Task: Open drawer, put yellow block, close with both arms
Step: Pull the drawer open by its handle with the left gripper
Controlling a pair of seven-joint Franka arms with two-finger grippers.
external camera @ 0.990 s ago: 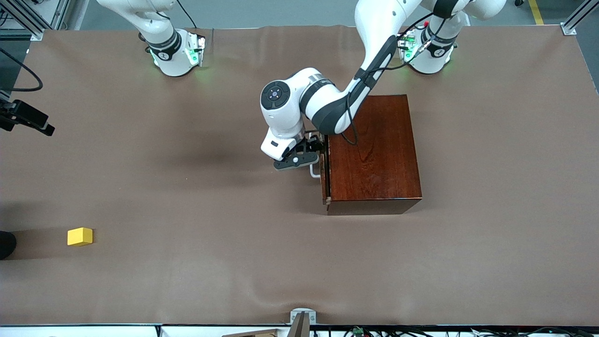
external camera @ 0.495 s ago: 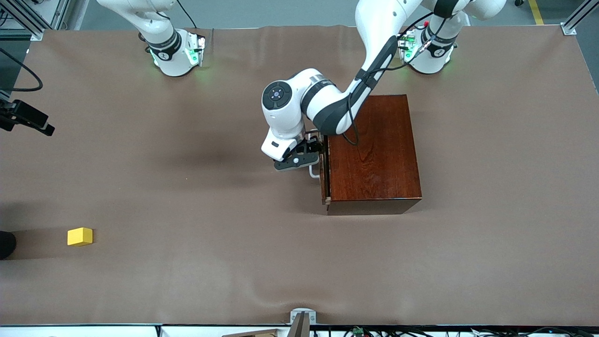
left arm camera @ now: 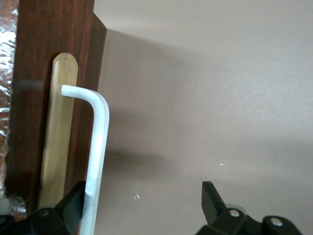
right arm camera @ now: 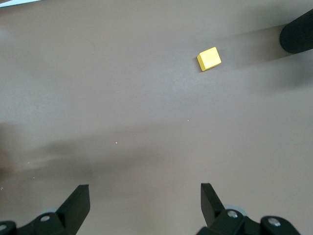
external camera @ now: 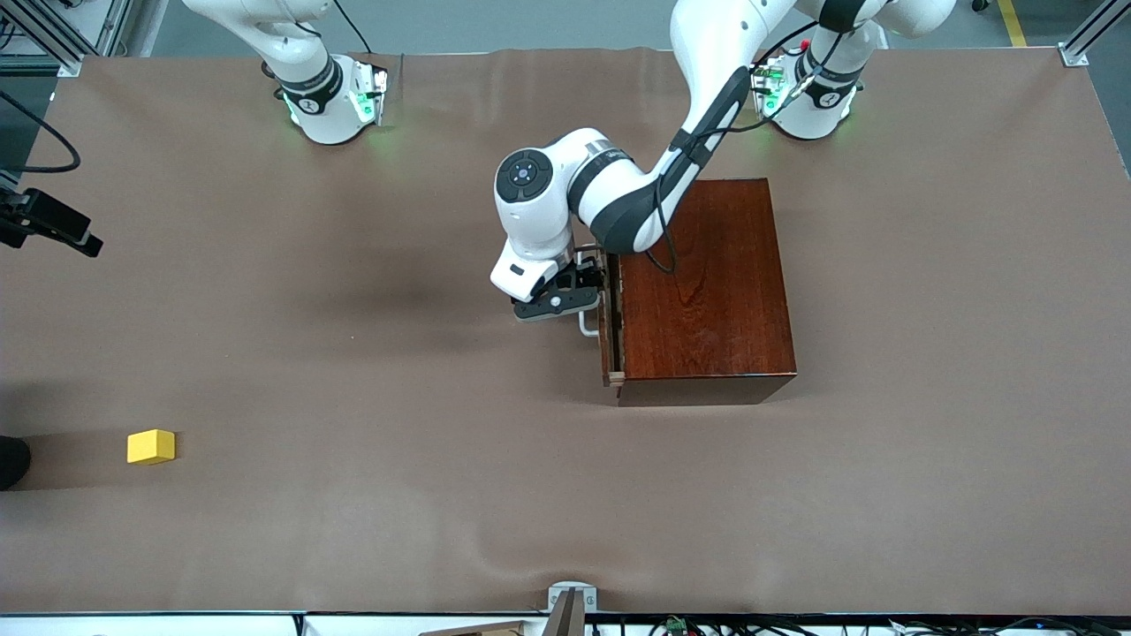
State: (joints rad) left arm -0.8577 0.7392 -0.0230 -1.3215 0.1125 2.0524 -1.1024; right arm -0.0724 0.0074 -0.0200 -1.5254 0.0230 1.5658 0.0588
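The mahogany box stands mid-table. Its drawer is out a narrow gap, with the white handle facing the right arm's end. My left gripper is at the handle, open, its jaws astride the handle bar; the bar lies against one finger. The drawer front fills one side of the left wrist view. The yellow block lies on the table toward the right arm's end, nearer the front camera. My right gripper is open and empty, high over bare table, with the block in its view.
A black rounded object sits at the table's edge beside the yellow block, and it also shows in the right wrist view. A black device juts in at the same end. The brown mat covers the table.
The drawer front has slid a little out of the box toward the right arm's end, and my left gripper has moved with it. The right arm and the block have not moved.
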